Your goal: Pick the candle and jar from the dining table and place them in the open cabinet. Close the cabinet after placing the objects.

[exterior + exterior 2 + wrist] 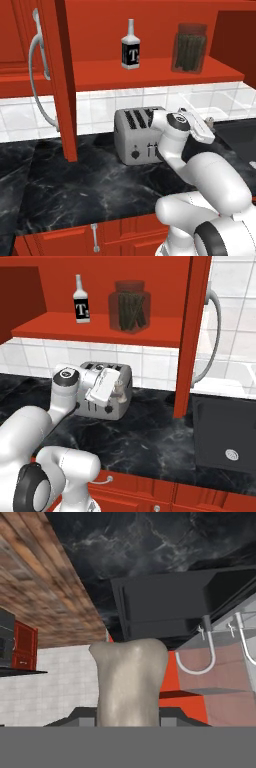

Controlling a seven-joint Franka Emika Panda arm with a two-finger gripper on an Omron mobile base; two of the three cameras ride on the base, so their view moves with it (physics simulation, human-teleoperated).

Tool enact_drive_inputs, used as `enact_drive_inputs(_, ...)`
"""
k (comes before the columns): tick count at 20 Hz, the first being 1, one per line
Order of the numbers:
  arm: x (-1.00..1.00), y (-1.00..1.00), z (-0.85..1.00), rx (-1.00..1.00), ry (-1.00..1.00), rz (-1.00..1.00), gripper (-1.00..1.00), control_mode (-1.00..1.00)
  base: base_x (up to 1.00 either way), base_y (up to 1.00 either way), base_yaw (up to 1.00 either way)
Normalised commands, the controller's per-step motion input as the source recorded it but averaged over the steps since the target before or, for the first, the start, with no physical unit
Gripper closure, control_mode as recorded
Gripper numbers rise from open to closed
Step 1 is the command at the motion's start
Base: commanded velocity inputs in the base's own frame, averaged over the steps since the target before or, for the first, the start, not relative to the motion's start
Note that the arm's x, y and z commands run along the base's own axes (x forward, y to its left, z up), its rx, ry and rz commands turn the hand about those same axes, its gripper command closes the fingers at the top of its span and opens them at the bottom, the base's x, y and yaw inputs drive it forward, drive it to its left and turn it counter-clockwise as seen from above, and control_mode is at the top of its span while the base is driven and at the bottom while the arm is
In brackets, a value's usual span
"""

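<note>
Waxy beige candle [131, 682], stubby cylinder, pinched between gripper [127, 714] fingers beside steel toaster [136, 134]; glass jar [190, 48] on shelf above toaster

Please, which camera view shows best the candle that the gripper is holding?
The hand view: the candle stands large and near between the dark finger tips, its pale body plain to see. In the right base view it is a small pale stub at the gripper, before the toaster. In the left base view only a tiny bit shows.
</note>
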Motion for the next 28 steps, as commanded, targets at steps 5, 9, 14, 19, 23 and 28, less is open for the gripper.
enact_drive_inputs(5, 0.0, 0.0, 0.0, 0.0, 0.0, 0.0, 1.0, 1.0, 0.33, 0.01, -0.01)
enact_drive_inputs(9, 0.0, 0.0, 0.0, 0.0, 0.0, 0.0, 1.0, 1.0, 0.0, 0.0, 0.0)
enact_drive_inputs(14, 0.0, 0.0, 0.0, 0.0, 0.0, 0.0, 1.0, 1.0, 0.02, 0.0, 0.0)
enact_drive_inputs(19, 0.01, 0.0, 0.04, 0.0, 0.0, 0.01, 1.0, -1.0, 0.01, 0.0, 0.0)
enact_drive_inputs(23, 0.0, 0.02, 0.25, 0.0, 0.0, 0.07, 1.0, -1.0, 0.0, 0.0, 0.0)
enact_drive_inputs(28, -0.01, 0.02, 0.23, 0.0, 0.0, 0.15, 1.0, -1.0, 0.0, 0.0, 0.0)
